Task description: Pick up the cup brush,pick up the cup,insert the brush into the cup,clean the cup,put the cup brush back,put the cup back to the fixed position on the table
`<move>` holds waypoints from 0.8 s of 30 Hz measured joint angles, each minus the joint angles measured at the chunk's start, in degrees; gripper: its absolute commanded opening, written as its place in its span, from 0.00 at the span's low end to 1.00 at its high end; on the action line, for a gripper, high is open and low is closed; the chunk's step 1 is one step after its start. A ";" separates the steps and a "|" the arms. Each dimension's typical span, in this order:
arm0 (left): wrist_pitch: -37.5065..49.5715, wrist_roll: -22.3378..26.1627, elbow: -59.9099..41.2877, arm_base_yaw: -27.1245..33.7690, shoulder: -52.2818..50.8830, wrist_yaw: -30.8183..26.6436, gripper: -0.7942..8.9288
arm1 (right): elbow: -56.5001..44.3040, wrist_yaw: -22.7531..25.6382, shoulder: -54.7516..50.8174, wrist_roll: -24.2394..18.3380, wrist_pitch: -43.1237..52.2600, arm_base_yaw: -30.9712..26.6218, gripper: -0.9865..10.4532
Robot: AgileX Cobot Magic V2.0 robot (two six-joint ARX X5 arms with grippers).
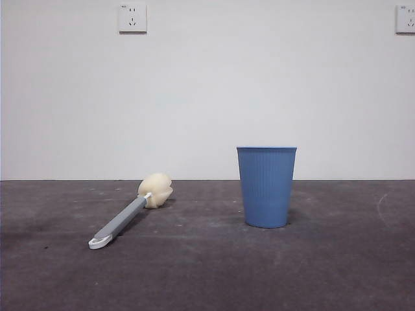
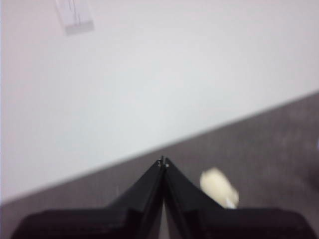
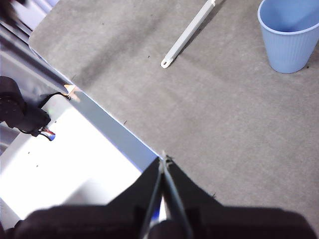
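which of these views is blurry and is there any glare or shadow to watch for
Front view: sharp and evenly lit, the cup and cup brush casting only faint shadows on the table. Left wrist view: soft overall, the brush's sponge head smeared, the shut left pincer dark. Right wrist view: fairly crisp, with a washed-out bright patch beyond the table edge near the shut right pincer.

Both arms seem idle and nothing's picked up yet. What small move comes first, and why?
Probably open the left gripper and lower it toward the brush. The brush lies flat on the table, untouched, and its sponge head shows just beyond that gripper's shut jaws. The cup stands upright, apart from it; the right gripper waits shut.
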 measured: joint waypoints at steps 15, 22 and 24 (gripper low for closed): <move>-18.64 -6.75 -10.43 4.61 -14.16 -4.37 0.08 | 0.00 0.02 0.00 0.00 0.00 0.00 0.09; -20.61 -11.37 -10.40 4.87 -14.23 -4.66 0.08 | 0.00 0.00 -0.04 0.00 -0.02 0.00 0.09; -20.59 -12.50 -10.40 4.87 -14.23 -4.50 0.08 | 0.00 0.02 -0.02 0.00 -0.02 0.00 0.09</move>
